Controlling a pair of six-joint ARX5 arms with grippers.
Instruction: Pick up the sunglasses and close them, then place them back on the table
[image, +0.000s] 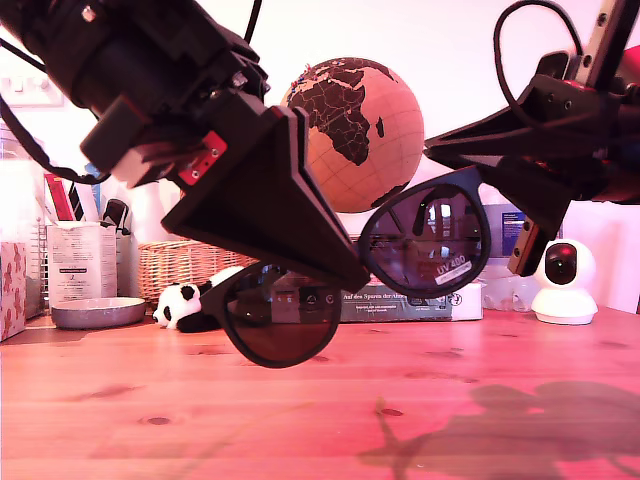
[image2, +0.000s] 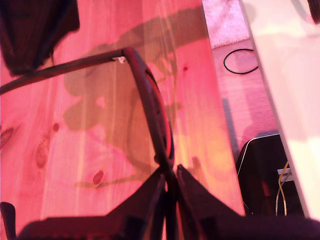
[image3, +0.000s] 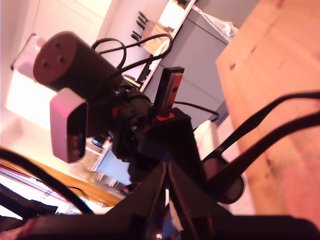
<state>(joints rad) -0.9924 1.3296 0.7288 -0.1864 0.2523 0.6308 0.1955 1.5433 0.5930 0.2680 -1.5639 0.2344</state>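
Matte black plastic sunglasses hang above the reddish pine table, one gripper clamped on them; fold the arms gently, keeping your grip steady.

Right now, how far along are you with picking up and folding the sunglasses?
Done: the sunglasses are up off the table. In hand: my first gripper pinches the frame in mid-air. Left: in the first wrist view a temple arm sticks out from its hinge, so the folding is not done, and they are not yet set back down.
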